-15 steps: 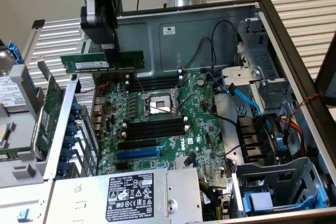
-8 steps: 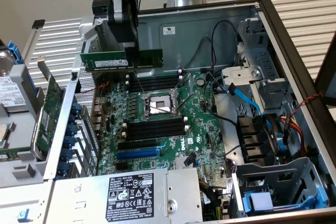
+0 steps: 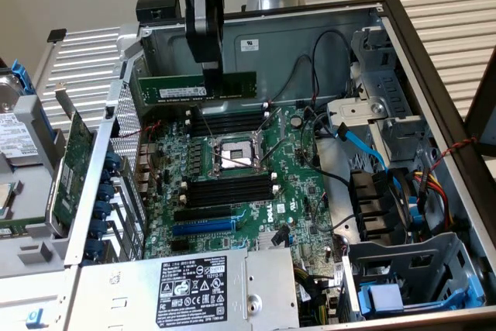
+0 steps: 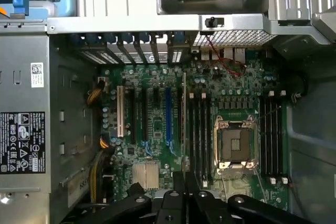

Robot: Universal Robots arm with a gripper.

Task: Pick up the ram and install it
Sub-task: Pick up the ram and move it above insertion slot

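The ram [image 3: 205, 87] is a long green stick with a white label. It hangs level above the far side of the motherboard [image 3: 298, 191], inside the open computer case. My gripper [image 3: 211, 80] comes straight down from above and is shut on the stick's middle. In the wrist view the ram [image 4: 184, 124] shows edge-on as a thin strip running out from my gripper [image 4: 184, 181]. It lies along the bank of black memory slots [image 4: 202, 129] beside the processor socket [image 4: 234, 145]. In the exterior view the far slots [image 3: 229, 123] sit just below and in front of the stick.
A second bank of slots [image 3: 229, 188] lies on the near side of the processor socket [image 3: 232, 154]. The power supply [image 3: 217, 288] fills the case's front. A green expansion card [image 3: 74, 156] stands outside the case at the exterior view's left. Cables [image 3: 364, 149] and a black fan [image 3: 376, 207] crowd the right.
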